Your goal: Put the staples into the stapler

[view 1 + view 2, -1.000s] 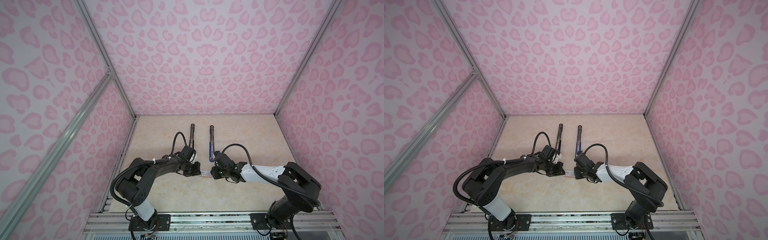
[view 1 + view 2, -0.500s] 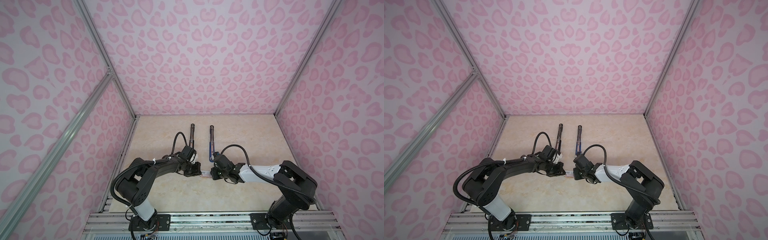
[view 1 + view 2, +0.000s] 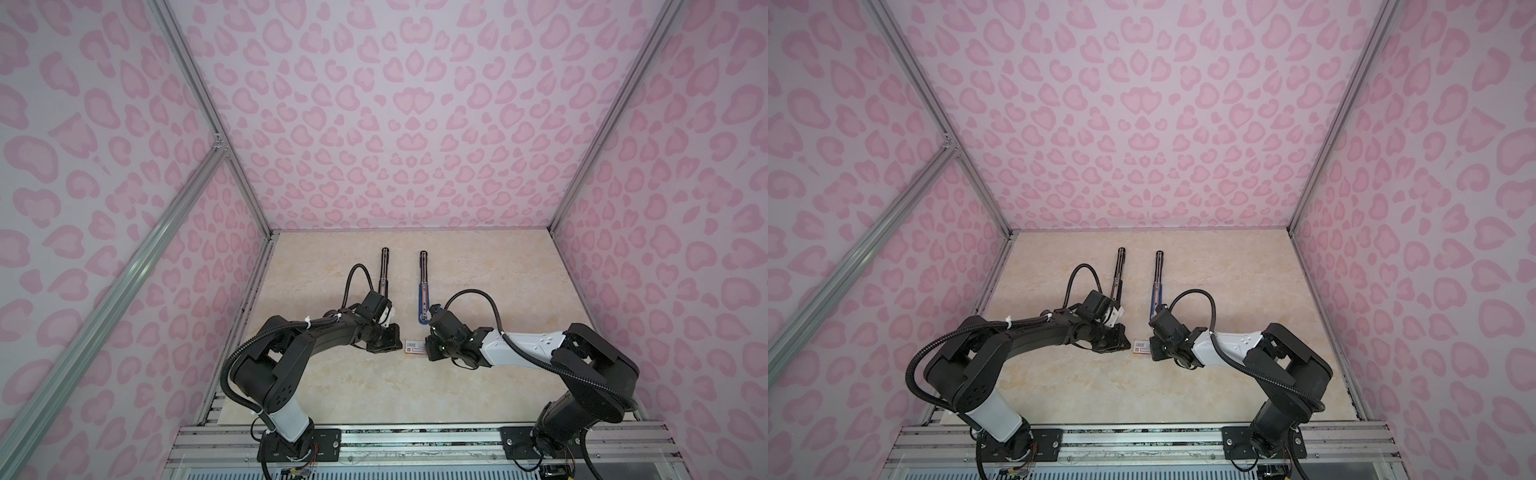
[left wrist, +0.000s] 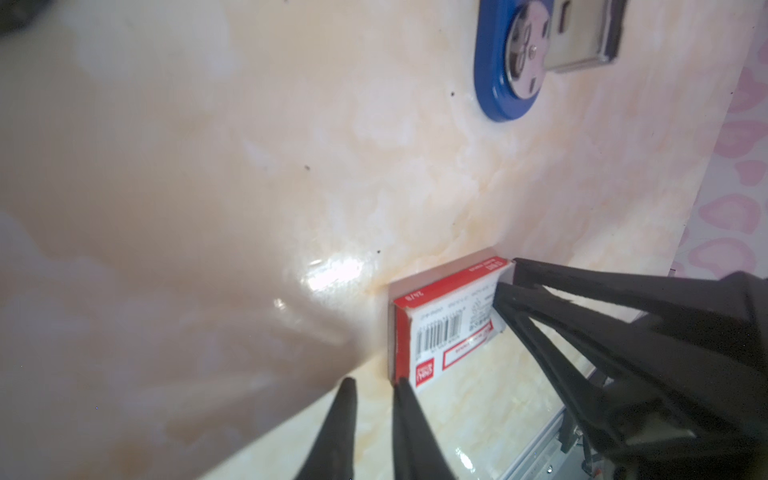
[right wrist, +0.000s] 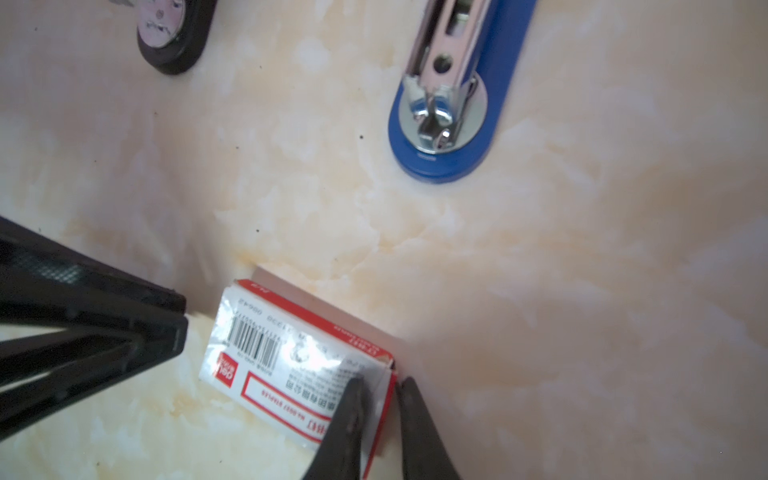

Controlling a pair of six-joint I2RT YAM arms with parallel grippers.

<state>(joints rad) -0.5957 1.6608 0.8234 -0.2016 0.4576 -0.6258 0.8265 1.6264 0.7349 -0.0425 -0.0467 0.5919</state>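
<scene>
No sight of the staples themselves, so no telling where. Looking instead at the blue stapler (image 3: 422,282), folded out long and flat on the table (image 3: 478,386), near the box (image 3: 414,346) on its far side, metal channel facing up, rounded blue end nearest the box but clear of it. Spotting the black stapler (image 3: 384,270) too, likewise opened out, beyond the box toward the left arm's side, alongside the blue one and apart from it. Back to the box: flat on the table, white with red edging, barcode face up. Over to the right gripper (image 5: 380,384): parted a little astride one end of the box, one finger on the top face, the other outside the end wall. And the left gripper (image 4: 374,386): parted just a little, gripping nothing, one fingertip right at the opposite end of the box by the corner. Touching or just shy, hard to call. Both reaching in low from opposite ends of the box.
</scene>
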